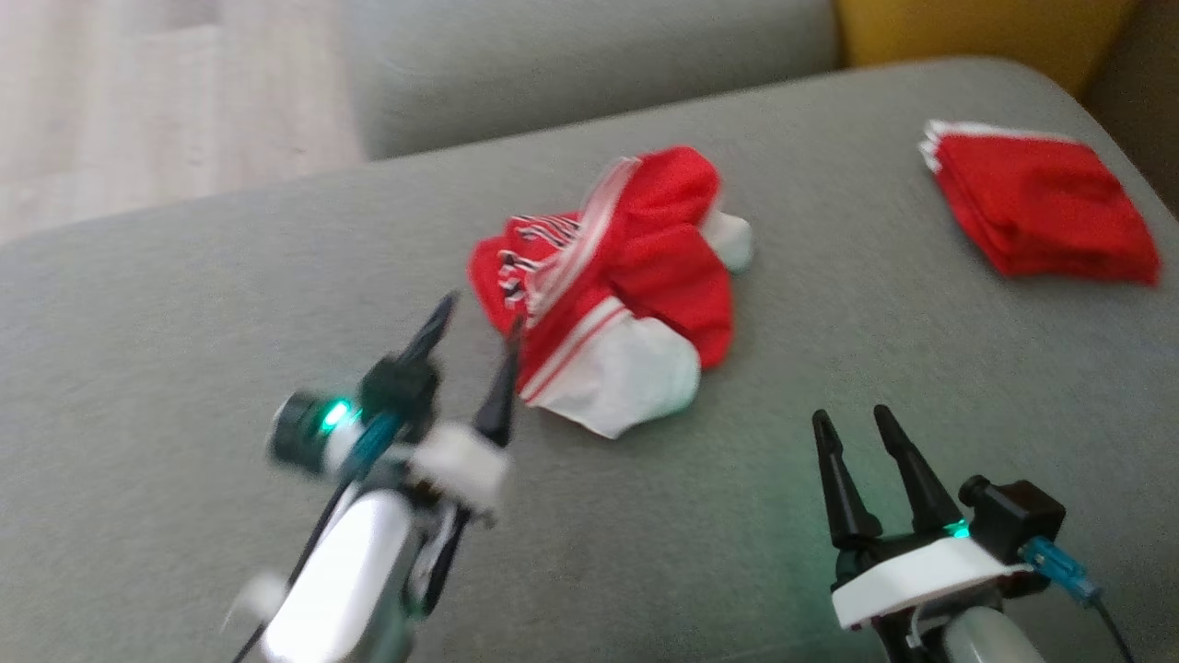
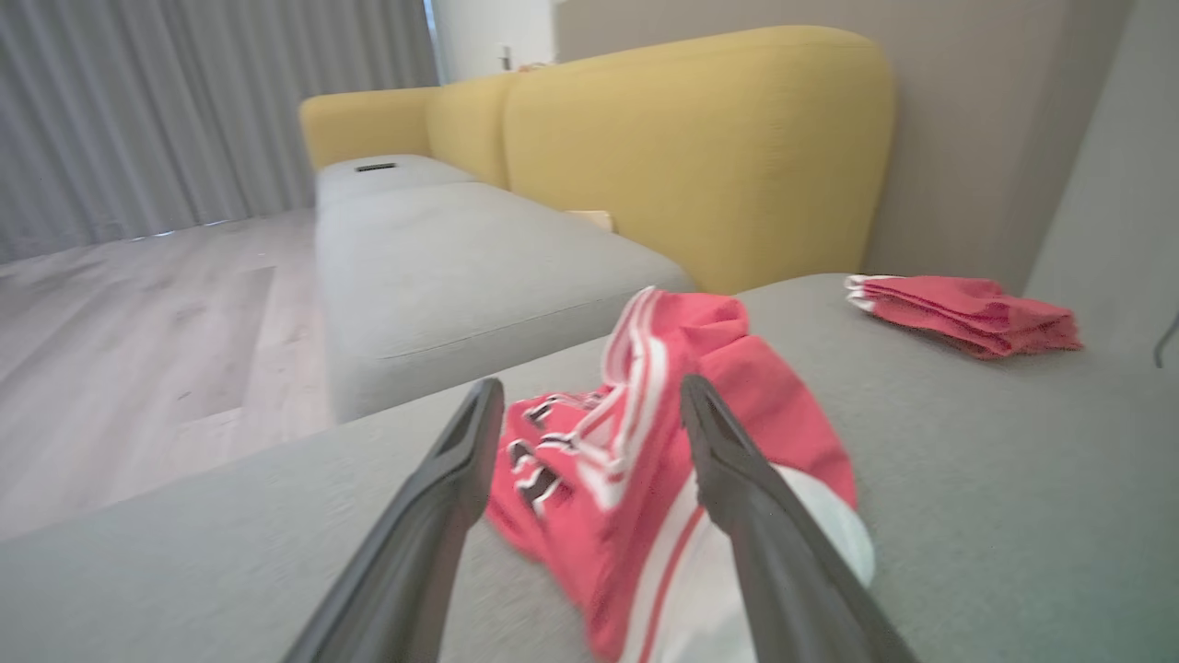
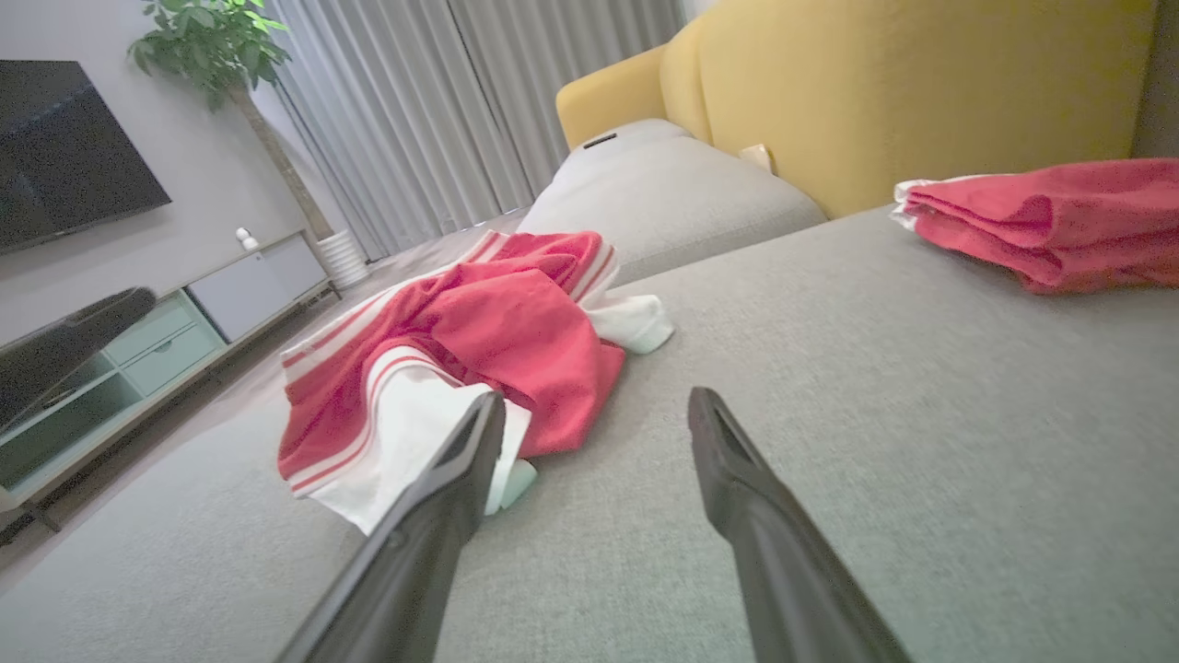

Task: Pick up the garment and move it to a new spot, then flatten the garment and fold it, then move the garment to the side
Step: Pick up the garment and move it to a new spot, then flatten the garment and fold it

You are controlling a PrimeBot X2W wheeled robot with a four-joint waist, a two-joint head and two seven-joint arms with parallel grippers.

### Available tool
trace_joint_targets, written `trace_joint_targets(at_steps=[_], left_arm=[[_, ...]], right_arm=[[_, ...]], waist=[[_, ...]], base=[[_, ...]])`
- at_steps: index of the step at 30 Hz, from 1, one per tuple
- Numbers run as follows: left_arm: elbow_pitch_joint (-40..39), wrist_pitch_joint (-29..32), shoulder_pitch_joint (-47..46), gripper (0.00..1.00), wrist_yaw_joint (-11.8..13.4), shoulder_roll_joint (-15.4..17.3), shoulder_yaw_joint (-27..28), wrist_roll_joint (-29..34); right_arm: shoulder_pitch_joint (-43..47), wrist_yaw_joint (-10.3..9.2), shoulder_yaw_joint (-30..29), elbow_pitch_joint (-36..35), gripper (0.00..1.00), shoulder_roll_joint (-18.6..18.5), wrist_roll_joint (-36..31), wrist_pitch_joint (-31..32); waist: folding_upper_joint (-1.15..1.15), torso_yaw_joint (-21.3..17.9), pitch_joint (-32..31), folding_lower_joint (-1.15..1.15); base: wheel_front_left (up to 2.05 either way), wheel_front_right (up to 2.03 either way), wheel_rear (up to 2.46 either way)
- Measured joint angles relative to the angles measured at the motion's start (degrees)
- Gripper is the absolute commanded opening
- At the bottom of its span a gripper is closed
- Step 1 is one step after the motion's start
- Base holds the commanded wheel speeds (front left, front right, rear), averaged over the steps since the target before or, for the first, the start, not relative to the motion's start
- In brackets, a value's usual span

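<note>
the left fingers [image 1: 500,396] are spread apart with nothing pinched between them. they are blurred in the head view, with their tips at the near left edge of the garment [image 1: 636,267]. one tip overlaps the cloth's hem there, but whether it touches cannot be told. the garment is a crumpled red and white piece with striped trim, heaped on the grey sofa seat [image 1: 184,368], just ahead of the left fingers and ahead and to the left of the right fingers [image 1: 840,479]. in the left wrist view it shows through the gap between the two fingers and past them, its white part low beside the right-hand finger. the right fingers are also spread and empty, pointing across bare seat, with the garment's white hem just behind the left-hand fingertip in the right wrist view. a folded red pile [image 1: 1041,203] lies well beyond the right fingers, ahead and to their right, well apart from the garment. past both fingers stands a yellow backrest [image 2: 700,157]. a wooden floor [image 2: 138,322] lies off to the left of the left fingers.
</note>
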Motion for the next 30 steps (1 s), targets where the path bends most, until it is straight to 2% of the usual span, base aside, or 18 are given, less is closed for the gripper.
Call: trace_joint_targets(at_steps=[4, 9, 13, 16, 21, 30], left_arm=[[-6.98, 0.00, 8.36, 1.00, 3.20, 2.83, 4.17, 1.68], [-15.49, 0.00, 18.34, 1.00, 6.02, 4.03, 10.14, 2.96], [-20.71, 0.00, 25.80, 1.00, 6.02, 5.39, 13.27, 5.52], [-24.28, -0.01, 30.97, 1.00, 5.82, 5.13, 15.11, 5.92], [-25.02, 0.00, 37.45, 1.00, 4.42, 4.44, 17.28, 6.12], [-24.99, 0.00, 38.72, 1.00, 2.87, 2.53, 19.15, 9.37]], right_arm=[[0.04, 0.00, -1.68, -0.01, 1.00, 0.07, -0.97, 0.00], [1.69, 0.00, -3.93, 0.01, 1.00, 0.18, -2.31, 0.00], [4.21, 0.00, -5.34, 0.25, 1.00, 0.48, -3.53, 0.00], [5.43, 0.00, -6.28, 0.03, 1.00, 0.54, -5.68, 0.00], [7.45, 0.00, -6.76, -0.59, 1.00, 0.92, -8.35, 0.00], [8.62, 0.00, -7.27, -1.32, 1.00, 1.63, -9.90, 0.00]], waist=[[0.00, 3.21, -2.19, 0.00], [0.00, 6.78, -4.39, 0.00], [0.00, 9.01, -6.26, 0.00], [0.00, 10.20, -7.71, 0.00], [0.00, 11.17, -9.58, 0.00], [0.00, 10.97, -10.59, 0.00]], base=[[0.00, 0.00, 0.00], [0.00, 0.00, 0.00], [0.00, 0.00, 0.00], [0.00, 0.00, 0.00], [0.00, 0.00, 0.00], [0.00, 0.00, 0.00]])
